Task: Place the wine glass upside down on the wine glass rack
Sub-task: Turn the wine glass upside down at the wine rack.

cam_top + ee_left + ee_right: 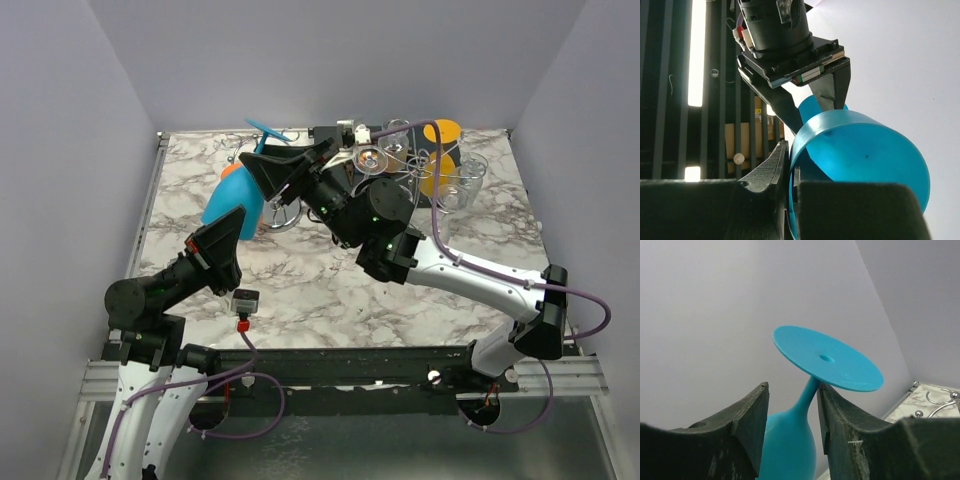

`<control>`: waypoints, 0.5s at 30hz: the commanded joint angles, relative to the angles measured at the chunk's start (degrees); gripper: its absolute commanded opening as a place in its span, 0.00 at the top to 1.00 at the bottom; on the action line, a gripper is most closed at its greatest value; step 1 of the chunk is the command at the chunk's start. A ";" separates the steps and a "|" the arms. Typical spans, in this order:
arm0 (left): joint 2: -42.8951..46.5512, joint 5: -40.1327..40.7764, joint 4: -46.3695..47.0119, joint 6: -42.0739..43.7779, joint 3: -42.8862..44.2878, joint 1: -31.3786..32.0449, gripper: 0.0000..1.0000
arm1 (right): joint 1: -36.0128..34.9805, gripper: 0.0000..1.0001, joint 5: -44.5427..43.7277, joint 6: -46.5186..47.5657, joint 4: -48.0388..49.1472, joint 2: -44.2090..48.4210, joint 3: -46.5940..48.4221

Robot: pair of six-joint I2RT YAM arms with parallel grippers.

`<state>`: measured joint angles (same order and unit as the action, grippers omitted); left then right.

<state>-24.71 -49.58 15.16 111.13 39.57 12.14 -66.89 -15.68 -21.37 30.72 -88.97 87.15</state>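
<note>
Wine glass (232, 207), blue, foot-up; left pincer (790, 167) clenches rim, right pincer (792, 390) gapes around stem.

Top external: fixed, high behind the arm bases, facing down and forward over the marble table (300, 290); whole workspace in frame, seen from afar.
Left wrist: very near, looking up past the left gripper (790, 167) at the blue wine glass (865, 160); right gripper (815, 114) upper centre.
Right wrist: near, tilted up at the glass foot, mid-frame.
All three views share the glass.
</note>
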 commanded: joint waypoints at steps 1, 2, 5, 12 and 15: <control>-0.15 -3.51 1.10 2.64 0.92 0.24 1.00 | 0.50 0.54 -1.75 1.40 3.66 -2.20 3.08; -0.12 -3.46 1.10 2.77 0.94 0.23 1.00 | 0.54 0.57 -1.65 1.26 3.79 -2.48 3.19; 0.17 -3.11 1.11 2.57 0.70 0.20 1.00 | 0.75 0.75 -1.28 1.81 5.11 -2.88 2.64; -0.19 -0.33 1.12 3.93 -0.61 0.18 0.79 | 1.45 0.99 0.26 3.95 5.96 -2.70 3.45; -0.87 1.31 0.74 3.94 -1.01 0.20 0.42 | 1.56 0.99 1.14 6.88 6.20 -2.48 4.60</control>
<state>-24.99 -49.06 16.32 114.19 39.27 12.14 -66.26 -15.73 -21.89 36.12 -91.09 89.41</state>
